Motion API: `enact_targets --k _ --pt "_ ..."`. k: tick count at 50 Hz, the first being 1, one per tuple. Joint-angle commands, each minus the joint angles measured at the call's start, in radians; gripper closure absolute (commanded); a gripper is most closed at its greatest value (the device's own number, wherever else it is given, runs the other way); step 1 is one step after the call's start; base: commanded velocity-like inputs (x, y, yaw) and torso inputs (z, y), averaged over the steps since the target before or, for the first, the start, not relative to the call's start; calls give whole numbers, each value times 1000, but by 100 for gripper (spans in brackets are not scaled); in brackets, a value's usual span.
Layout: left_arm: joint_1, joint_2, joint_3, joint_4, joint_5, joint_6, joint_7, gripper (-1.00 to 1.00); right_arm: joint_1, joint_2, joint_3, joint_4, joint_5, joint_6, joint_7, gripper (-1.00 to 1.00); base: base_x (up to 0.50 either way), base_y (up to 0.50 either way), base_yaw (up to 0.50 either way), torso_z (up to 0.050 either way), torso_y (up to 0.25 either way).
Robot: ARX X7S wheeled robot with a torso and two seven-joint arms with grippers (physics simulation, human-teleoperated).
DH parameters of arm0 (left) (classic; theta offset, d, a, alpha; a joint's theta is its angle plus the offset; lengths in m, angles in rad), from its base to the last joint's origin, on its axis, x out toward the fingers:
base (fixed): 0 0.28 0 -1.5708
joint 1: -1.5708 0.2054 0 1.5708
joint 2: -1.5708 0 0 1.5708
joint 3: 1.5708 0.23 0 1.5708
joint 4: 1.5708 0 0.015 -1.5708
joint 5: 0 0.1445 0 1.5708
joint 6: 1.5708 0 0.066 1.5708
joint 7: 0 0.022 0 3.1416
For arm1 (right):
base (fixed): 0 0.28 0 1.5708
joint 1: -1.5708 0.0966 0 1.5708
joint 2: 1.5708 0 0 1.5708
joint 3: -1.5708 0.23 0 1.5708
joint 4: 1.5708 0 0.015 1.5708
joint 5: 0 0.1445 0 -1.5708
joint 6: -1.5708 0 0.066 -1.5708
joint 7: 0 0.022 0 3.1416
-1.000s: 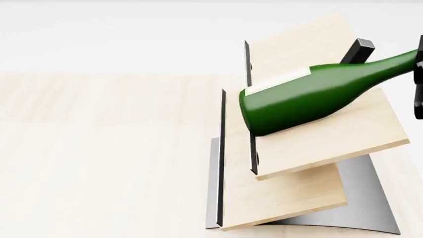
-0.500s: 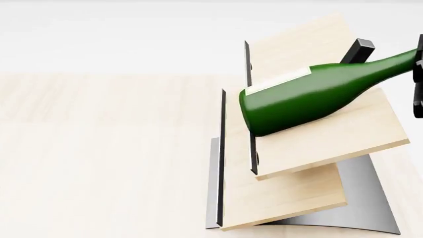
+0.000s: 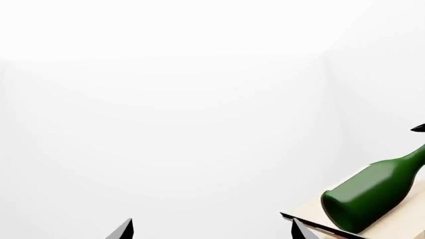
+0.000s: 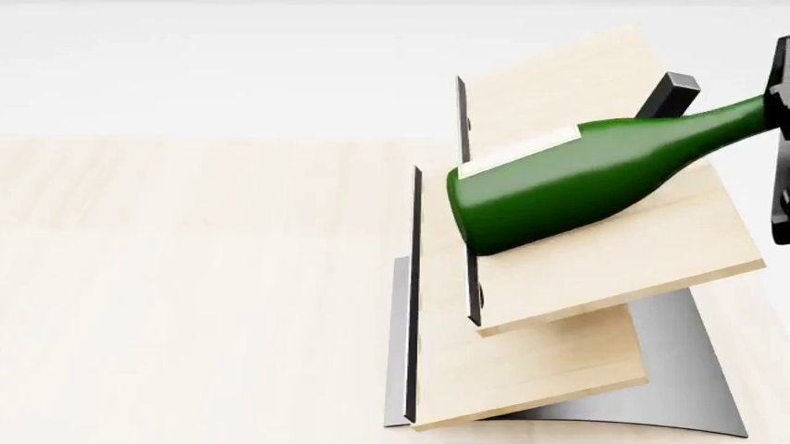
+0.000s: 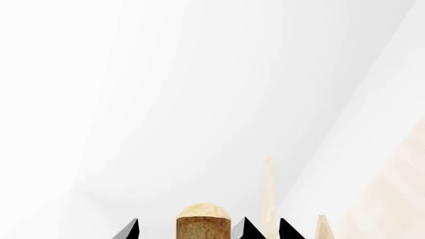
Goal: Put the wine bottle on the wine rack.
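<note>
While lying on wine rack (image 4: pixel 593 268), wine bottle (image 4: pixel 580 180), right pincer (image 4: pixel 780 139) at neck

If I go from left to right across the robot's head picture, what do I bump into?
Bare wooden table → wine rack, starting at its black edge rails → wine bottle lying on the rack's upper board, base first → right gripper at the picture's edge.

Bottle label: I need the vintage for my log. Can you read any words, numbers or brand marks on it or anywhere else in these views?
No text can be read in any view.
bottle: only a thin edge of the white label shows, and it looks blank.
rack: plain wood and black rails, no marks.
cork: no stamp visible.
</note>
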Motion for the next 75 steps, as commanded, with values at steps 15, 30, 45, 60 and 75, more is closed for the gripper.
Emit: enact_targets --k 15,30,45,60,75 --pt "-2 -4 6 3 0 -3 -4 -100 -74 48 84 -95 27 -50 23 -100 0 0 0 0 0" --pt "-5 -4 11 1 5 -6 -5 -100 -136 80 156 -119 60 -87 27 -100 0 0 0 0 0" --pt "-7 -5 17 -5 6 -3 -8 -100 -209 133 147 -281 -211 -239 128 -100 0 0 0 0 0" --pt "-8 -8 18 -2 6 -4 -12 -100 -248 189 100 -417 -599 -360 310 -100 0 0 0 0 0" --pt "-6 -11 21 0 9 -1 -16 -100 -316 249 129 -539 -710 -395 374 -100 0 0 0 0 0"
